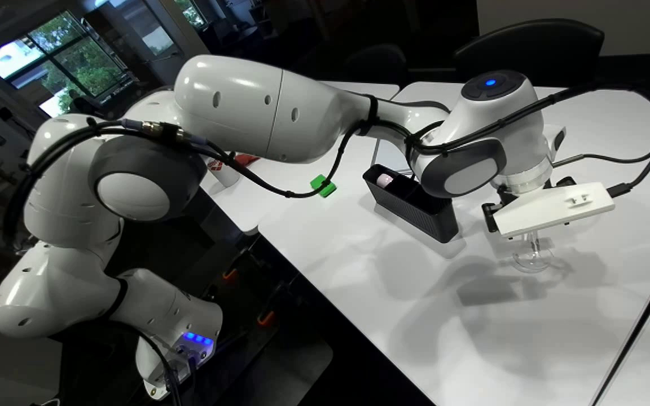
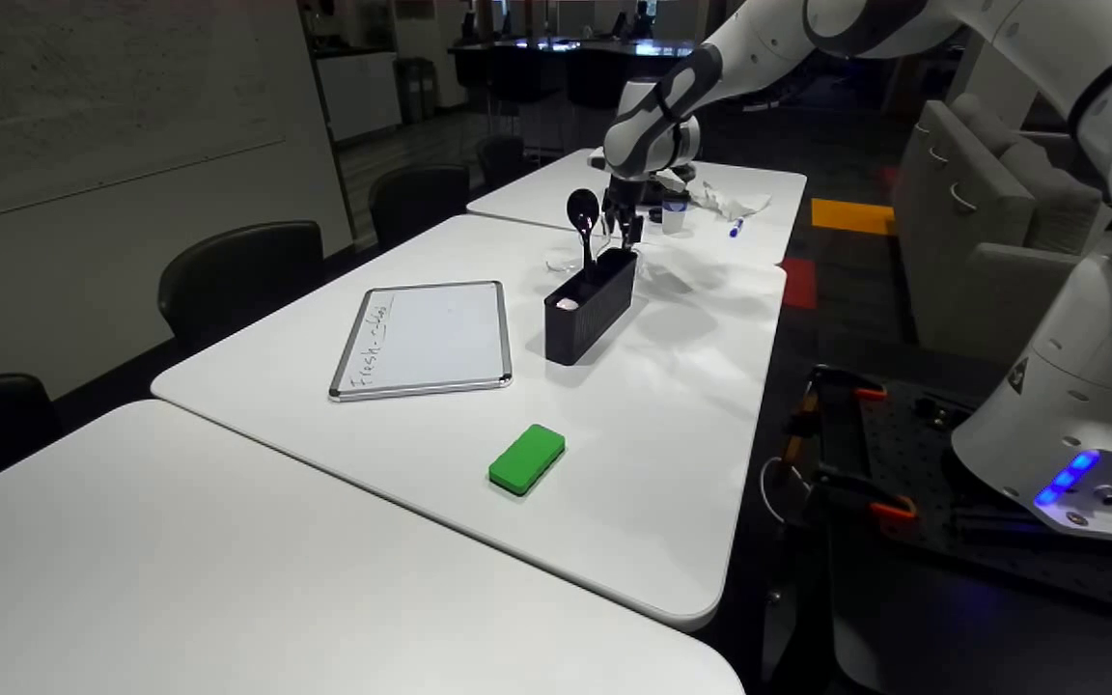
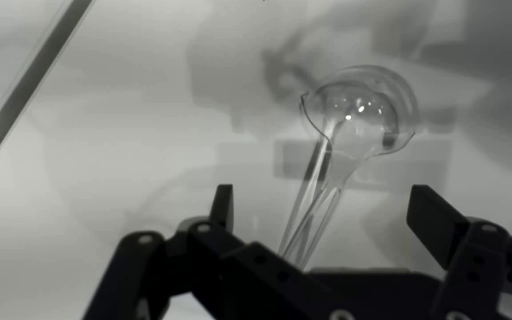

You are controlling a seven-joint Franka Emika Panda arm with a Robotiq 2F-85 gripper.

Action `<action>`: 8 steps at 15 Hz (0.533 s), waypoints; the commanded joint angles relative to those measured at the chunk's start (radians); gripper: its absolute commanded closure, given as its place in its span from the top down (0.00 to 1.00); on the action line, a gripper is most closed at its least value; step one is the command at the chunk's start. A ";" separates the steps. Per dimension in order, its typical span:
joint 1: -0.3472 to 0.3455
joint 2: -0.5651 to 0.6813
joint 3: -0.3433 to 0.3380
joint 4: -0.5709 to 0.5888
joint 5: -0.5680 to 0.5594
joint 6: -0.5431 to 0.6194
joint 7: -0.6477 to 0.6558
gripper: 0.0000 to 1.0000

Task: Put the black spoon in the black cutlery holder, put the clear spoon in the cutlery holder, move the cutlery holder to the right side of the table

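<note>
The black cutlery holder [image 1: 415, 211] stands upright on the white table [image 1: 347, 254]; it also shows in an exterior view [image 2: 593, 314]. The black spoon [image 2: 583, 210] stands in it, bowl up; the arm hides the spoon's bowl in an exterior view. The clear spoon [image 3: 358, 120] lies on the table below my gripper, bowl pointing away in the wrist view; it shows faintly in an exterior view [image 1: 534, 259]. My gripper [image 3: 322, 209] is open, its fingers apart on either side of the clear handle, touching neither. The handle's end is hidden by the gripper.
A pinkish-white item [image 1: 384, 180] sits in the holder's end compartment. A green eraser [image 2: 527, 458] and a framed whiteboard [image 2: 430, 338] lie on the table. A cup [image 2: 674, 212], a blue marker [image 2: 736, 228] and crumpled paper [image 2: 730, 201] are on the far table. A dark gap [image 3: 25, 89] separates tables.
</note>
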State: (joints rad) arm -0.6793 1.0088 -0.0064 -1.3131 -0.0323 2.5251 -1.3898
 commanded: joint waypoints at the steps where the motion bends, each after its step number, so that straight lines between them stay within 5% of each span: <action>1: -0.013 0.057 0.018 0.080 0.017 -0.029 -0.035 1.00; 3: -0.009 0.078 0.013 0.101 0.014 -0.034 -0.025 1.00; 4: -0.007 0.086 0.011 0.110 0.013 -0.037 -0.021 0.75; 5: -0.005 0.094 0.010 0.118 0.012 -0.036 -0.020 0.74; 8: -0.003 0.111 0.008 0.138 0.009 -0.040 -0.017 0.49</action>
State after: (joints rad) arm -0.6812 1.0927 -0.0048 -1.2323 -0.0320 2.5220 -1.3921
